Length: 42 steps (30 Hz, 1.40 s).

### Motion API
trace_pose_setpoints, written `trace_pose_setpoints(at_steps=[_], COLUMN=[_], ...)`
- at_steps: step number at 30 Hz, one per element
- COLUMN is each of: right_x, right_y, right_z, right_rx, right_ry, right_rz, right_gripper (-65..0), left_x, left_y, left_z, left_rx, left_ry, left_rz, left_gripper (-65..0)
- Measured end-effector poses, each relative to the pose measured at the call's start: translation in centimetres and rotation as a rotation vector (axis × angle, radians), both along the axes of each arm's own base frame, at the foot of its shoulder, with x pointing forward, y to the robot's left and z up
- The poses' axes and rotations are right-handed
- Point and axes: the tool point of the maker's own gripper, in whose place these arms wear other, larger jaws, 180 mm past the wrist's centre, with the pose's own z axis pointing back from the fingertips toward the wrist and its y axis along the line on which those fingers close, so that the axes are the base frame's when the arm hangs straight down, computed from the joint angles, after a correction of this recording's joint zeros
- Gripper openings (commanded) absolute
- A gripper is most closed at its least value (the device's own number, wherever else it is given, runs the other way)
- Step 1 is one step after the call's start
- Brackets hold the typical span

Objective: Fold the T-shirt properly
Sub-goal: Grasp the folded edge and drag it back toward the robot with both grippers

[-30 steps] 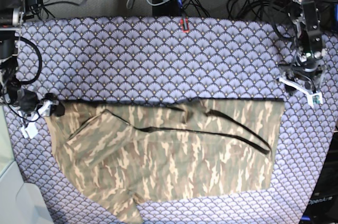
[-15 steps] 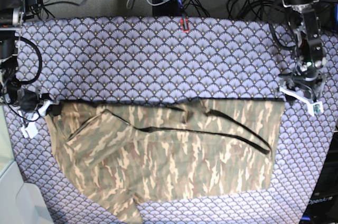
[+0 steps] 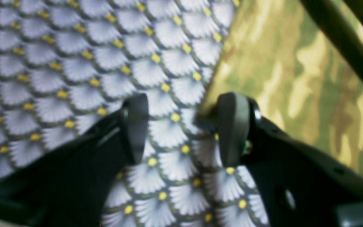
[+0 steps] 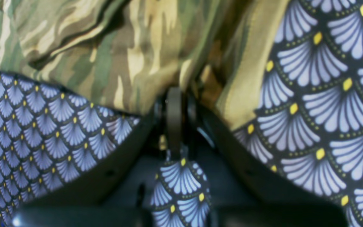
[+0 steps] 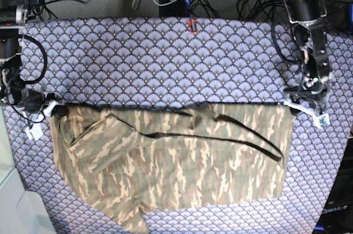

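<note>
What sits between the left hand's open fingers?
Only bare tablecloth, seen in the left wrist view; the T-shirt edge reaches just the right-side finger of the left hand.

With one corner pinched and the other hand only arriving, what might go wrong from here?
1. The right hand is shut on the T-shirt corner, with some purple table cloth showing between its fingers; a lift may drag that cloth too.
2. The left hand is open, with mostly table cloth between its fingers and the shirt edge at one pad; closing may miss the shirt.
</note>
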Motion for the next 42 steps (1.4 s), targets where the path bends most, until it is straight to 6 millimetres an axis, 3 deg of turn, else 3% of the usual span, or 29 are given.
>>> trace_pose_setpoints(at_steps=[7,18,20,23,24,26,30,34,40,42], right_x=[0.0,0.0,0.0,0.0,0.0,0.0,0.0,-0.4,-2.1,-3.4], right_y=[0.0,0.0,0.0,0.0,0.0,0.0,-0.1,-1.4,-3.1,-4.1], right_z=[0.0,0.0,0.0,0.0,0.0,0.0,0.1,0.3,-0.1,0.1], right_rx=[0.001,0.0,0.0,0.0,0.0,0.0,-0.003,-0.026,-0.034,-0.048], right_ry=[-0.001,0.0,0.0,0.0,0.0,-0.001,-0.001,0.0,0.021,0.022], right_rz=[-0.001,0.0,0.0,0.0,0.0,0.0,0.0,-0.009,-0.042,-0.056], right_gripper=[-65.0,-65.0,-65.0,-65.0,-65.0,-65.0,-65.0,-65.0,-65.0,-65.0], left_x=[1.4,1.4,1.4,1.4,1.5,1.5,1.1,-0.9,-2.9,-3.0], left_y=[-3.2,-2.7,-2.7,-2.8,-2.8,-2.9,-2.9,-3.0,-3.9,-3.3], left_z=[-2.0,-2.5,-2.5,-2.5,-2.5,-2.4,-2.6,-2.2,-0.7,0.2], left_rx=[0.023,0.022,0.022,0.018,0.018,0.016,0.018,0.045,0.057,0.058], left_ry=[-0.027,-0.046,-0.046,-0.047,-0.047,-0.046,-0.042,-0.038,0.009,0.005], left_rz=[-0.105,-0.089,-0.09,-0.093,-0.096,-0.096,-0.098,-0.114,-0.148,-0.134], left_gripper=[-31.2,-31.8,-37.3,-62.4,-65.0,-61.7,-64.3,-64.2,-64.2,-64.2])
